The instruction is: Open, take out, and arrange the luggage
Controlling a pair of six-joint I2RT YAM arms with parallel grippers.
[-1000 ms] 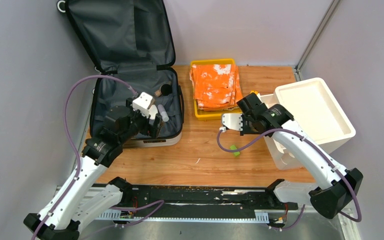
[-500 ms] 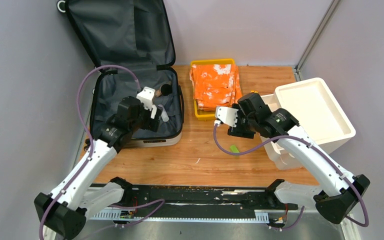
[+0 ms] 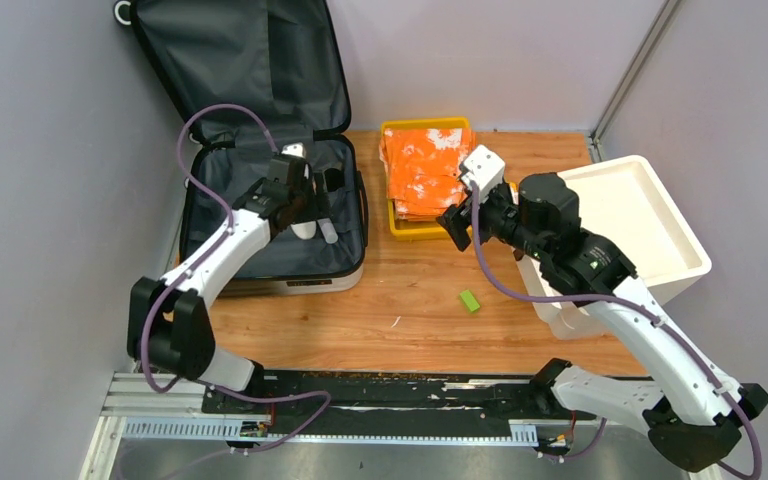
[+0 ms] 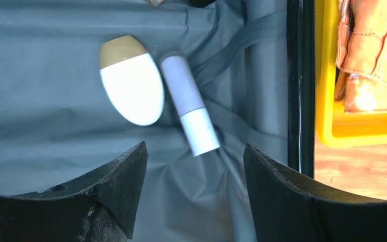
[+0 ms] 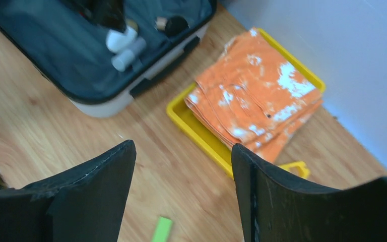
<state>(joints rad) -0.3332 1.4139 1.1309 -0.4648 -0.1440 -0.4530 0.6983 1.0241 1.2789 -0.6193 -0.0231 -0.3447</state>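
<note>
The luggage (image 3: 295,258) lies open at the left of the table (image 3: 410,310), its lid upright. The left gripper (image 3: 315,205) hangs inside it, over what look like a tube and an oval bottle (image 3: 327,231). The right gripper (image 3: 455,222) hovers beside the tray (image 3: 387,170) of orange cloth (image 3: 428,170).

Overhead and wrists — luggage (image 3: 290,255) shared

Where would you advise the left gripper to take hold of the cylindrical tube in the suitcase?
Take the tube by its white half, straight down from above, fingers closing across its width. It lies flat and slanted on the suitcase lining; its other half sits close beside the oval bottle, while the white end has free lining on both sides. The left gripper is open.
</note>
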